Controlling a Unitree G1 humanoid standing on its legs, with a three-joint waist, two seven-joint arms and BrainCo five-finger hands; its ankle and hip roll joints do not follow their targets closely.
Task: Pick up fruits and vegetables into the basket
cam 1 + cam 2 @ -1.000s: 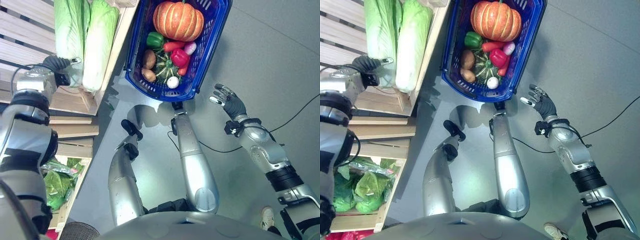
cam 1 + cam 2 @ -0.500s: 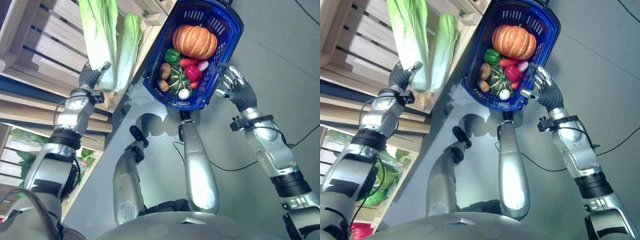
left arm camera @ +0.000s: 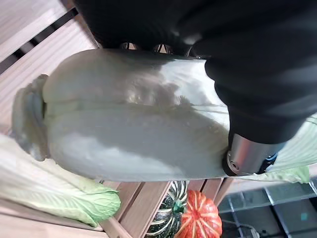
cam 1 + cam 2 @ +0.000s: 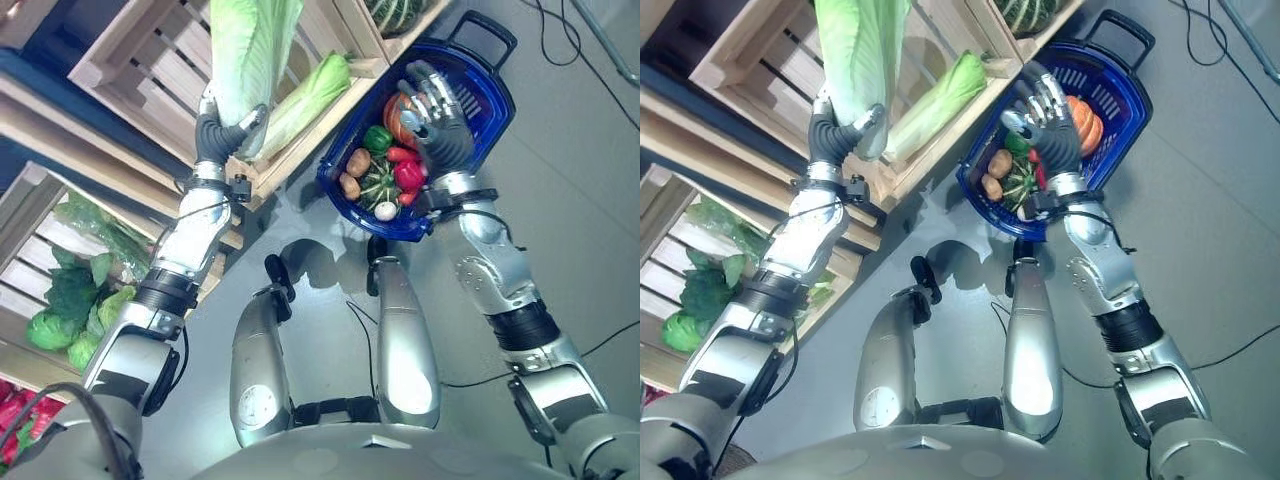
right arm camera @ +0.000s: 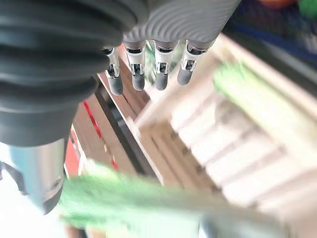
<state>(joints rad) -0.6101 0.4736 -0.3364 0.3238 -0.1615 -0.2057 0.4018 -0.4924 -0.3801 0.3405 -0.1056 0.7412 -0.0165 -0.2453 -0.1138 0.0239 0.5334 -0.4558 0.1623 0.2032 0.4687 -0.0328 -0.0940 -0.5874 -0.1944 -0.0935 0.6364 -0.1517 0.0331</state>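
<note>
One napa cabbage (image 4: pixel 245 55), leafy top cut off in the left eye view, stands lifted above the wooden crate (image 4: pixel 150 75), its pale base clamped in the left hand (image 4: pixel 222 135); the right hand (image 4: pixel 440 115) hovers with fingers spread over the blue basket (image 4: pixel 490 95). Left wrist view: the base looks firm and waxy, probably the best hold, while the leaves would tear. Right wrist view: straight fingers (image 5: pixel 159 74), everything beyond them blurred.
</note>
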